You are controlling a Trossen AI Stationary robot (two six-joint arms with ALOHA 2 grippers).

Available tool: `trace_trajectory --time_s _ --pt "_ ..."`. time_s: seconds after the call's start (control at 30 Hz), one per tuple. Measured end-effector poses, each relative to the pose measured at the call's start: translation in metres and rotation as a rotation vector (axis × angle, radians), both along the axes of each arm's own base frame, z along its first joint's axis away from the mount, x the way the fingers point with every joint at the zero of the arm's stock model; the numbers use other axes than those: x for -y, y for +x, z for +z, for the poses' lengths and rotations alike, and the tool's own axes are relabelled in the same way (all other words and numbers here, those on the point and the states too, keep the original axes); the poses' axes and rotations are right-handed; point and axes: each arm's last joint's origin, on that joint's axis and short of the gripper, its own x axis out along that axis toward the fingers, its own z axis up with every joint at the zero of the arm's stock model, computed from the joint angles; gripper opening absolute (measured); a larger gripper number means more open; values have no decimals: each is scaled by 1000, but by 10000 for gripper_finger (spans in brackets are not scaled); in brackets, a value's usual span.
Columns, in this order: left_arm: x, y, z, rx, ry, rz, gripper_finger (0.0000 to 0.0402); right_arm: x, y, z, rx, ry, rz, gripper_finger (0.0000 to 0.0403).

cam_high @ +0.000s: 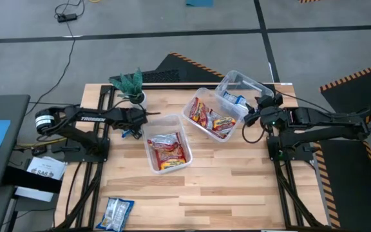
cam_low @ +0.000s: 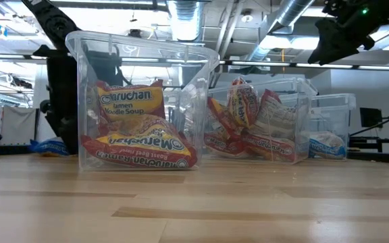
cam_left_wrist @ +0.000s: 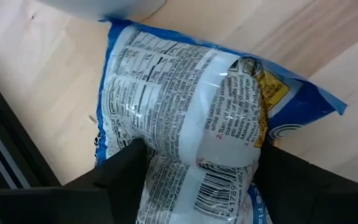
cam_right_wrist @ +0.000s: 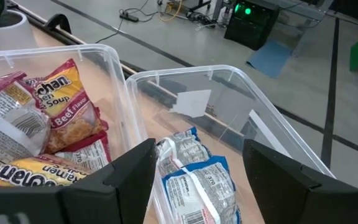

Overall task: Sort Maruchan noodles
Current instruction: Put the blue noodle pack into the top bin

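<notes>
- Step in hand, by judgement: pickup of a blue-and-white packet (cam_left_wrist: 191,130) by the left gripper (cam_high: 131,126), at left of centre in the high view, just below the potted plant (cam_high: 129,84).
- Left fingers (cam_left_wrist: 120,177) spread to either side of the packet, close against its edges; firm clamp not yet certain, packet lying flat on the counter (cam_high: 237,187).
- Next move, likely: full closure on the packet, a lift, then a carry across to the tub of blue packets (cam_high: 240,87) at upper right of centre.
- Calls for a grip across the crinkly wrapper without slipping, and clearance over the near tub (cam_high: 168,149) with the red-orange-yellow packets (cam_high: 167,149).
- Left arm stretched in low from the frame's left edge, wrist pointed down at the counter.
- Right gripper (cam_high: 257,111) waiting right of centre, beside the rim of the blue-packet tub, fingers (cam_right_wrist: 126,177) apart and holding nothing.
- Middle tub (cam_high: 212,116) filled with red packets (cam_high: 211,118); blue packets (cam_right_wrist: 194,177) already in the far tub.
- One more blue-and-white packet (cam_high: 115,213) loose at lower left of the high view, well apart from the tubs and not yet sorted.
</notes>
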Motion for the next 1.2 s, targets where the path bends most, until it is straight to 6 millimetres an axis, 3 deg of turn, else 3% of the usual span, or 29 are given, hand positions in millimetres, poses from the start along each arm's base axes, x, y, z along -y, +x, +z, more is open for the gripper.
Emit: trace_trajectory --time_s 0.3,0.37,0.43,0.5,0.83,1.07,1.2 --pt "4 5 12 -53 -70 -13 203 0 0 0 1 0 0 262" --pt "5 8 18 -44 -94 -17 140 0 0 0 1 0 0 262" --pt "7 11 24 -16 -109 -16 43 0 0 0 1 0 0 262" --pt "11 12 30 5 -122 -26 11 0 0 0 1 0 1 262" --pt "33 4 62 216 -137 -28 2 0 0 0 -1 0 1 262" --pt "37 -16 93 406 7 4 2 0 0 0 0 0 1 262" --pt "37 -28 122 533 126 22 2 0 0 0 2 0 1 262"
